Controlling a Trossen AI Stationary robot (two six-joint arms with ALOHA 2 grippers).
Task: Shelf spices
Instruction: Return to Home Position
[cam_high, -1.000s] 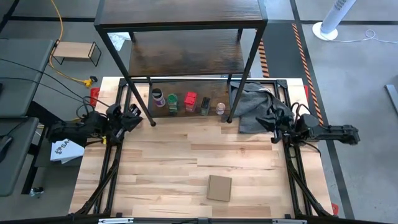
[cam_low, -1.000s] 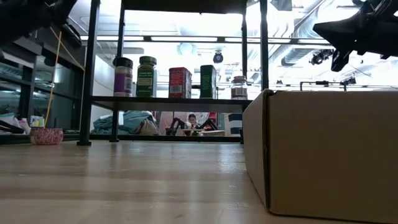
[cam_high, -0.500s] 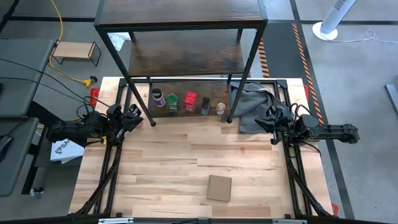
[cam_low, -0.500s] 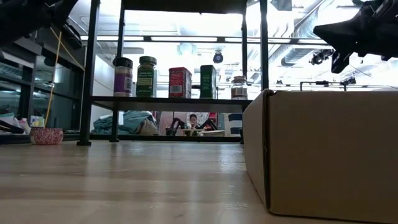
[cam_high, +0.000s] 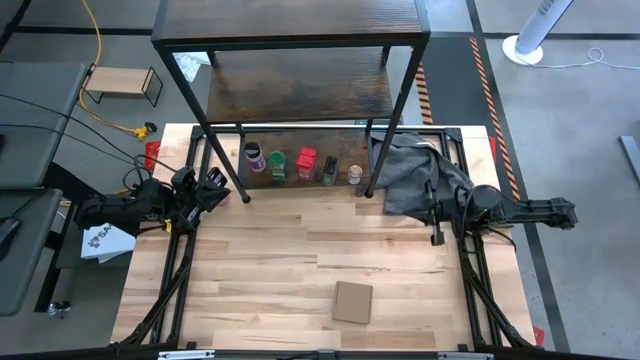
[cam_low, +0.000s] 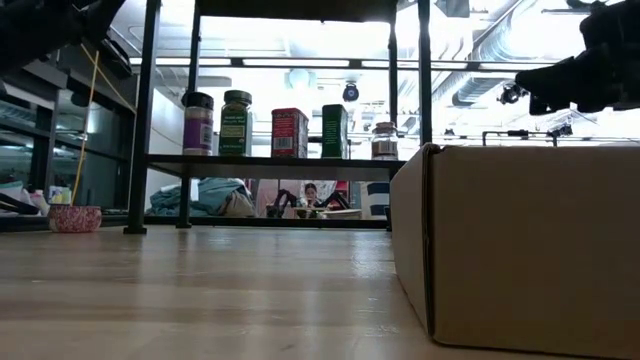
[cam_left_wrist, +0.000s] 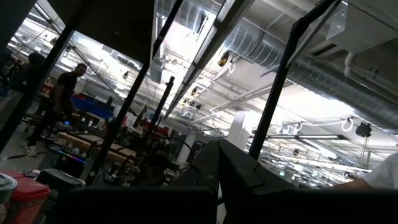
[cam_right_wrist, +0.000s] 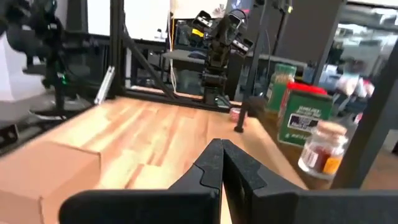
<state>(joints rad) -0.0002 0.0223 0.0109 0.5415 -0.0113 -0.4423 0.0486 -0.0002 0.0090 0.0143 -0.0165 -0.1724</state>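
Inspector: Which step is in hand?

Operator: By the look of it, the shelving itself is done and the arms are going to their rest places. All five spices stand on the lowest board of the shelf (cam_high: 300, 95), in one row between its two front legs: the purple-lidded jar (cam_low: 198, 124), the green-lidded jar (cam_low: 237, 122), the red box (cam_low: 290, 132), the dark container (cam_low: 335, 131) and the pale jar (cam_low: 384, 140).

Inspector: Which way do they point?

Operator: Each one stands upright, with its long axis vertical and its lid on top. The labels face the front of the table (cam_high: 270, 260). The row itself runs from side to side, along the front edge of the board.

Inspector: And the tools?

Operator: The left gripper (cam_left_wrist: 217, 146) is at the left edge of the table, near the front left leg of the shelf. Its fingers are pressed together with nothing between them. The right gripper (cam_right_wrist: 219, 144) is at the right edge, beside the grey cloth (cam_high: 410, 170). Its fingers are also together, and it is empty.

Inspector: What does the next move call for?

Operator: Probably no grasp at all. The arms only need to fold back, away from the shelf legs and the cloth. The cardboard box (cam_high: 352, 302) lies well apart from both, so it should not disturb them
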